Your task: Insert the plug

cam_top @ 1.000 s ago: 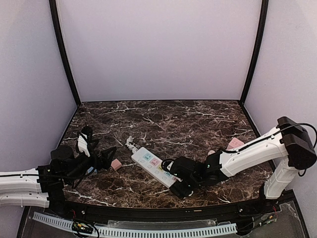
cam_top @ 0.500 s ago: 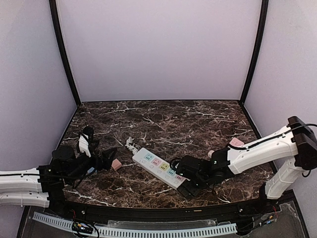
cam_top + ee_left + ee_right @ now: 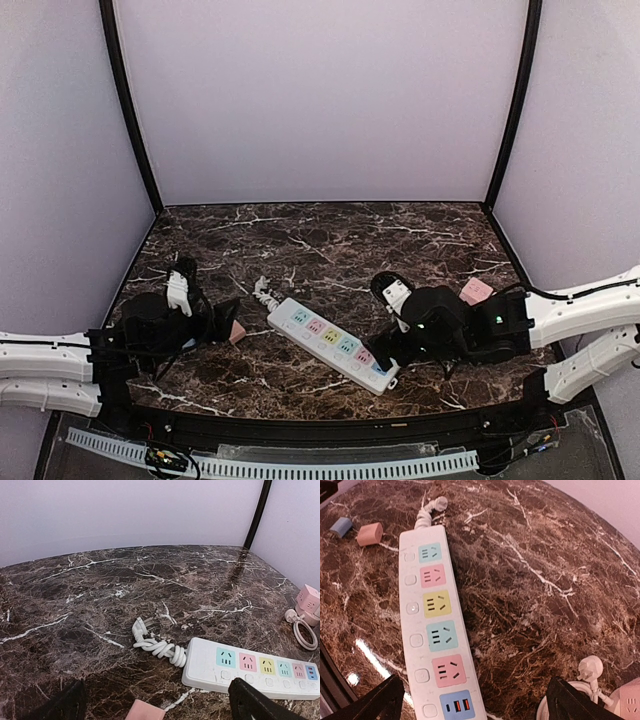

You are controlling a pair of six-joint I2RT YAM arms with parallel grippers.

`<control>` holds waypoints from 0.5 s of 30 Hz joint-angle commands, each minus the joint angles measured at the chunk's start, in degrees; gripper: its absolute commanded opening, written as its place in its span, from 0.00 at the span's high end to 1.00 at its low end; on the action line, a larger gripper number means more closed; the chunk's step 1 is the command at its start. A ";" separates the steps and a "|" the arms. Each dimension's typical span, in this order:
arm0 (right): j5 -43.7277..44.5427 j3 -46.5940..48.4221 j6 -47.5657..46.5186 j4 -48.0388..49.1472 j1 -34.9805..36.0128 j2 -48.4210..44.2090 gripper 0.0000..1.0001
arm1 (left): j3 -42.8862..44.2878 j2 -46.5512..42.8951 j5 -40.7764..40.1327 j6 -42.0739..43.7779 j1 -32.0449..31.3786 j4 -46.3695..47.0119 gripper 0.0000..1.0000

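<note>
Pulled back: the right gripper (image 3: 388, 350) has drawn off the near end of the power strip (image 3: 330, 342), which it covered a second ago, and now sits just to the right of that end, toward the right edge of the tabletop (image 3: 330, 240). We see its jaws spread wide with nothing between them. The strip's near end, hidden a second ago, is now partly in sight. The strip itself lies as it did, slanting across the middle of the tabletop close to the near edge, with its knotted white cord (image 3: 159, 647) at the far-left end. The left gripper (image 3: 212, 325) has barely moved, and its jaws too stand wide apart and empty. The pink plug (image 3: 235, 331) rests on the tabletop just beside the left gripper, near the strip's cord end but apart from it. The strip shows teal, pink, yellow, teal and pink sockets, then a blue USB panel; any print on it is too small for us to read
</note>
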 commanded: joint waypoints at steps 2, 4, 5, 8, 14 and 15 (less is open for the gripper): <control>5.63 -6.22 -1.60 15.51 -0.64 -5.88 0.01 | 4.89 2.24 -2.28 -5.34 0.11 -5.41 0.00; 4.86 -7.92 -1.35 18.78 -1.50 -7.41 0.01 | 6.65 3.59 -2.49 -7.89 0.14 -9.51 0.03; 4.64 -8.35 -1.34 19.53 -1.83 -7.78 0.01 | 8.04 4.68 -2.55 -8.72 0.16 -11.10 0.05; 4.86 -9.33 -1.81 19.96 -2.06 -7.75 0.01 | 11.59 6.82 -1.60 -13.01 0.13 -20.29 0.06; 2.50 -11.54 -1.76 21.36 -2.08 -6.48 0.01 | 16.71 8.54 6.06 -15.11 0.16 -30.37 0.11; 2.00 -12.00 -1.71 21.93 -2.06 -6.22 0.01 | 16.72 8.77 7.40 -13.47 0.15 -30.43 0.12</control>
